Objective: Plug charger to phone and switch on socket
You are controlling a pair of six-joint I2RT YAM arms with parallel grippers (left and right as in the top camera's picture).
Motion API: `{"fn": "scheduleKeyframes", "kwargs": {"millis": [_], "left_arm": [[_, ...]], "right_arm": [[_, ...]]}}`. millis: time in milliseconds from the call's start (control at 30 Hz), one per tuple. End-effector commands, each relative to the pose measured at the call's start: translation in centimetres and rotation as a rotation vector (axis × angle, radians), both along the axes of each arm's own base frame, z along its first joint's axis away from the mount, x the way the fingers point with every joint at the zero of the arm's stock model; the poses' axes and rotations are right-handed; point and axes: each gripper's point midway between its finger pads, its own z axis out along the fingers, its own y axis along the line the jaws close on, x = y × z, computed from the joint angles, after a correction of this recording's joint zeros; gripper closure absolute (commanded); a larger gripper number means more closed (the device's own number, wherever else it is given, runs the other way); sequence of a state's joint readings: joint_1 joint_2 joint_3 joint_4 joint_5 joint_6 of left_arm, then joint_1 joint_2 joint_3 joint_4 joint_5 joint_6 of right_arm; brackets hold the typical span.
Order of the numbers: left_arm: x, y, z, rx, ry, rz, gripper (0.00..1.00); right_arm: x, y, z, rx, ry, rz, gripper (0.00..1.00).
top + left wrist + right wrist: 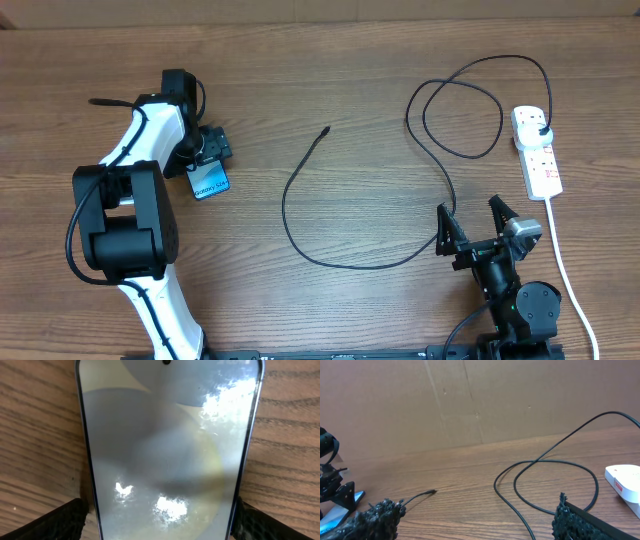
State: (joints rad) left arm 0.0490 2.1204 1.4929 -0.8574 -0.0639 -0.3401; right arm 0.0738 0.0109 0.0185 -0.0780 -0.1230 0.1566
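Observation:
The phone (209,183) lies flat on the table at the left, its blue screen lit. In the left wrist view the phone (165,450) fills the frame between my left gripper's (160,522) fingers. My left gripper (208,166) is open and straddles the phone's far part, with a thin strip of wood showing beside the left finger (60,520). The charger cable (300,250) loops across the middle; its connector tip (326,130) lies loose, its black plug (541,133) sits in the white socket (540,165). My right gripper (472,222) stands open and empty beside the cable.
The socket's white cord (565,270) runs toward the front right edge. In the right wrist view a brown cardboard wall (470,400) stands behind the table, the connector tip (431,492) lies ahead left, and cable loops (545,461) lie ahead right near the socket (625,480).

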Motion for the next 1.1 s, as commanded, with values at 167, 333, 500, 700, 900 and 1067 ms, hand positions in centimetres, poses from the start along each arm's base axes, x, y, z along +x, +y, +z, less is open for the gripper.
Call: {"fn": "scheduleKeyframes", "kwargs": {"millis": [167, 333, 500, 700, 900, 1067], "left_arm": [[-2.76, 0.12, -3.71, 0.017, 0.129, -0.101, 0.02], [-2.75, 0.12, -3.71, 0.018, 0.131, -0.130, 0.00], [-2.75, 0.12, -3.71, 0.019, 0.133, -0.170, 0.00], [-2.77, -0.14, -3.73, 0.004, 0.133, -0.172, 0.00], [-2.79, -0.14, -3.73, 0.004, 0.134, -0.172, 0.00], [-2.78, -0.14, -3.73, 0.004, 0.133, -0.172, 0.00]], "right_arm": [[0.03, -0.02, -0.22, -0.005, -0.003, -0.004, 0.00], [0.03, -0.02, -0.23, -0.005, -0.003, -0.004, 0.00], [0.03, -0.02, -0.22, -0.005, -0.003, -0.004, 0.00], [0.03, -0.02, -0.23, -0.005, -0.003, -0.004, 0.00], [0.03, -0.02, -0.23, -0.005, -0.003, -0.004, 0.00], [0.03, -0.02, -0.23, -0.005, -0.003, -0.004, 0.00]]}}
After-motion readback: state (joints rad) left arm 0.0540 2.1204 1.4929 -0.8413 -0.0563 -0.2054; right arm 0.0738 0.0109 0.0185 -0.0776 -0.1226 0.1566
